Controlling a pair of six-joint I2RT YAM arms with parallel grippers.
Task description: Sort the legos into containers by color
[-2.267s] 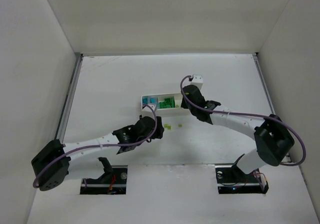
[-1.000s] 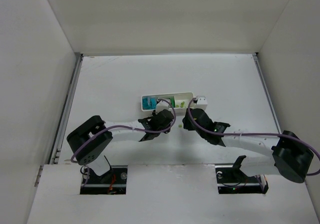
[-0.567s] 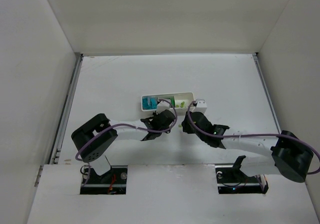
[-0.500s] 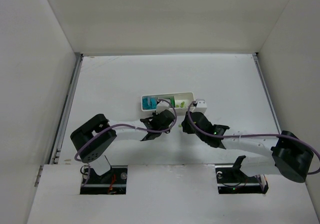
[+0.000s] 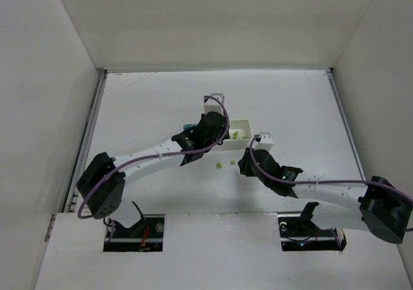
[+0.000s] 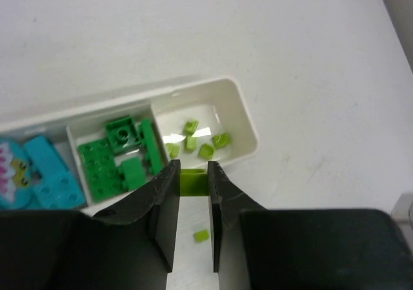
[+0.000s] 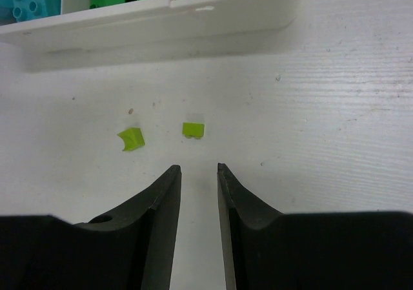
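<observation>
The white tray point(image 6: 240, 106) has three compartments: cyan-blue legos point(image 6: 53, 177) on the left, green bricks point(image 6: 116, 157) in the middle, several tiny yellow-green pieces point(image 6: 206, 150) on the right. My left gripper point(image 6: 192, 167) is shut on a yellow-green piece point(image 6: 193, 181) and hangs over the tray's near wall, between the green and yellow-green compartments. In the top view the left gripper point(image 5: 213, 135) covers the middle of the tray point(image 5: 242, 126). My right gripper point(image 7: 199, 168) is open and empty, low over the table. Two loose yellow-green pieces point(image 7: 131, 139) point(image 7: 193, 130) lie just ahead of it.
One loose yellow-green piece point(image 6: 201, 236) lies on the table below the left gripper. In the top view the loose pieces point(image 5: 219, 166) point(image 5: 232, 163) sit between the tray and the right gripper point(image 5: 245, 163). White walls enclose the table on three sides.
The left gripper shut on a yellow-green piece at the table, then rose and swung back over the tray. The right arm shifted slightly; its jaws opened wider.
</observation>
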